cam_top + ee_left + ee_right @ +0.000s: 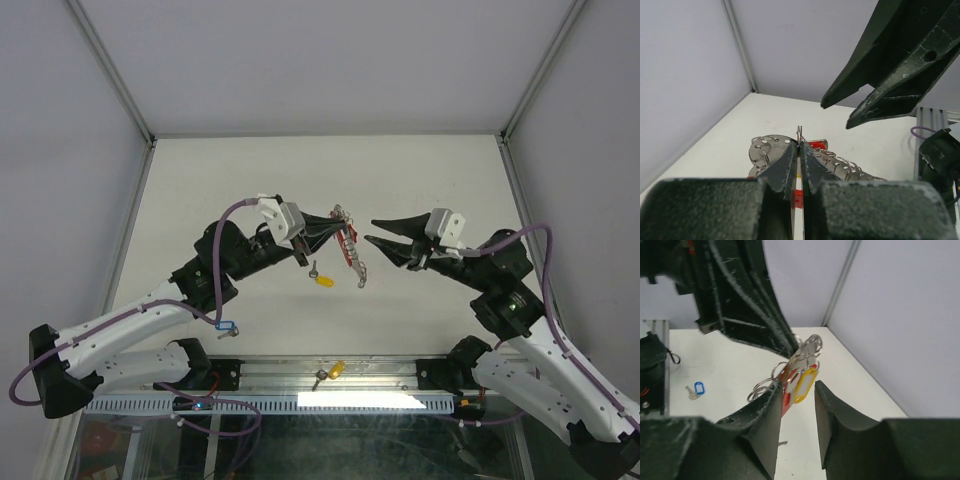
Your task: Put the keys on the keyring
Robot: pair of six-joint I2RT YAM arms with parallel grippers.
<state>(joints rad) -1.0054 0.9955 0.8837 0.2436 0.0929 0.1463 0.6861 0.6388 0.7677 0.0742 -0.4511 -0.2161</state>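
The left fingers (785, 167) are clenching the curved red plastic keyring (350, 245) with silver rings; the right fingers (765, 425) are standing parted nearby.

Red keyring (348, 243) aloft, blue-tagged key (226, 327) lying apart

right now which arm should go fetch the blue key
Left, probably, once it has handed the keyring to the right gripper. The right gripper is open and empty, while the left gripper is shut on the keyring and holds it up. The blue key lies on the robot's left, though.
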